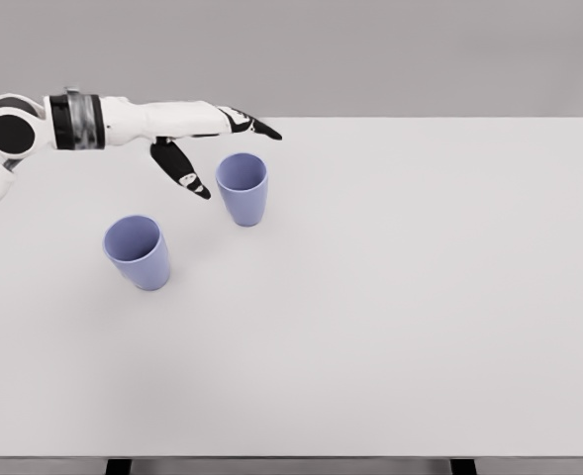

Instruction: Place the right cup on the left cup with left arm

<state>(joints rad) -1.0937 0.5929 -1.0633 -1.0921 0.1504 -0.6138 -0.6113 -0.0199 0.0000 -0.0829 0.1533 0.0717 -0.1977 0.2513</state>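
Two lavender-blue cups stand upright on the white table (390, 317). The right cup (242, 188) is near the table's upper left; the left cup (138, 251) is lower and further left. My left hand (222, 148) reaches in from the left, hovering just left of and behind the right cup. Its fingers (256, 127) stretch out past the cup's far rim, and the thumb (182, 170) hangs down beside the cup's left side. The hand is open and holds nothing. The right arm is out of sight.
The table's front edge (291, 457) runs along the bottom of the view, with dark legs below. A grey wall lies behind the table.
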